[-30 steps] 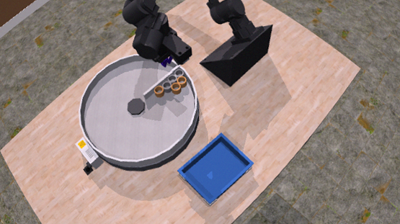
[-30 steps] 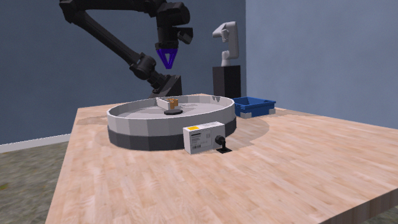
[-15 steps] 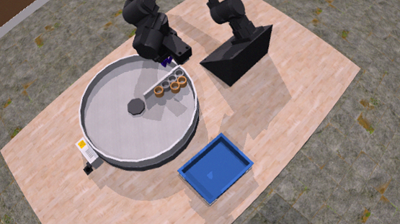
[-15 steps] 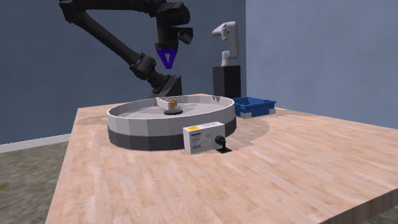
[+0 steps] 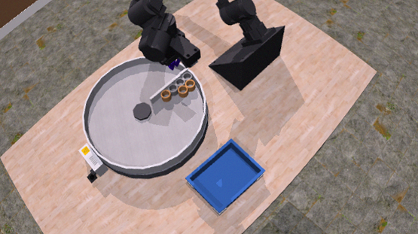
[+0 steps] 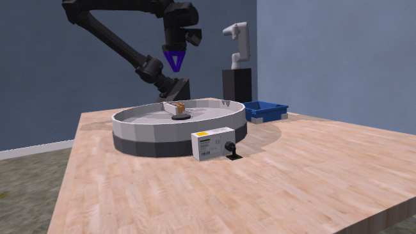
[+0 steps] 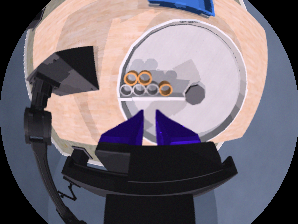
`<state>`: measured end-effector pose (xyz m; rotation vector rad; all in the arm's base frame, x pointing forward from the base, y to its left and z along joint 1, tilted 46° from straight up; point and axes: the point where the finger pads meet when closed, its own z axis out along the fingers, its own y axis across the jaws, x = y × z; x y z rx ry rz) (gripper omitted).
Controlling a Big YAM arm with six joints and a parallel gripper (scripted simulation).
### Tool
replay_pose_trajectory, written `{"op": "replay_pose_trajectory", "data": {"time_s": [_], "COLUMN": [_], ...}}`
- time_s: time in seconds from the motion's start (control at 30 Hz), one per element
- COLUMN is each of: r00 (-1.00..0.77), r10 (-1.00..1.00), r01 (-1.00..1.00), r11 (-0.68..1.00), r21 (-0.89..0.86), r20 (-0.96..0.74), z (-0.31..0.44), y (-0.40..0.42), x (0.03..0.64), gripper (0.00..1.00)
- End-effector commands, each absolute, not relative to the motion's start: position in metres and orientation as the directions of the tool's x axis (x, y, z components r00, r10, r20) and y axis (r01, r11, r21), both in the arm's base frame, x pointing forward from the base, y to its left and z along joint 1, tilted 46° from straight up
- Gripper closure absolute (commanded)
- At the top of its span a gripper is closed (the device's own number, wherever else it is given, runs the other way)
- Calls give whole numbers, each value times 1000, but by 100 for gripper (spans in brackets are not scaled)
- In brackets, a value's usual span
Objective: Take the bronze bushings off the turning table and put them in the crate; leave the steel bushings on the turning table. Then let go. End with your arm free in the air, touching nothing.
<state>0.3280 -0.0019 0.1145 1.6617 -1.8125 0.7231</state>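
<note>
Three bronze bushings and three steel bushings sit in a cluster against a white bar on the grey turning table, at its far right. In the wrist view the bronze ones and the steel ones lie just ahead of the fingers. My gripper hangs high above the table's back rim, near the cluster, open with nothing in it. The blue crate holds nothing.
A dark hub stands at the turning table's centre. A white sensor box sits against its front rim. The arm's black base is behind the table. A white robot on a black pedestal stands at the back.
</note>
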Motion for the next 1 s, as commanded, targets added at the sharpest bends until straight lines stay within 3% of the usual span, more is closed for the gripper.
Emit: {"op": "replay_pose_trajectory", "data": {"time_s": [0.0, 0.77, 0.97], "r00": [-70, -71, 20], "r10": [-700, -697, -693], "r01": [-997, -997, -999], "r11": [63, 71, 23], "r21": [-37, -30, 50], "r20": [711, 714, 720], "z": [124, 118, 84], "y": [5, -1, -28], "x": [340, 336, 330], "gripper": [84, 87, 87]}}
